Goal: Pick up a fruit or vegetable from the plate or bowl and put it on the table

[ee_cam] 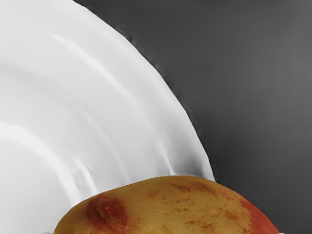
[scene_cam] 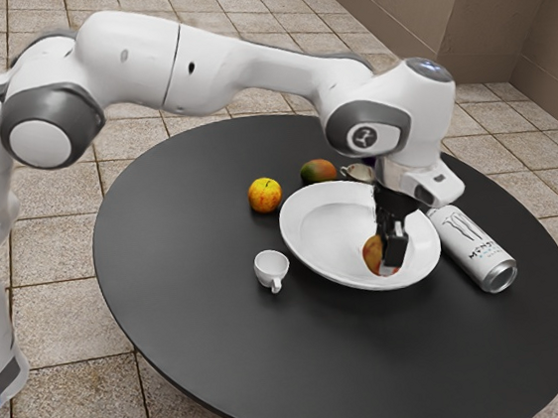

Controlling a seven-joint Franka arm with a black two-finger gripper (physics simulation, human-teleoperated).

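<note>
My gripper is low over the right part of the white plate in the exterior view, shut on a yellow-red mango. The near finger covers part of the fruit, and the far one is hidden behind it. In the wrist view the mango lies across the lower edge, with slivers of the fingertips against its two ends. Beyond it curves the plate's pale rim. I cannot tell whether the mango touches the plate.
On the dark round table, a yellow-red apple and a green-red mango stand behind the plate. A white cup is at its left, another cup behind it, and a can lies at its right.
</note>
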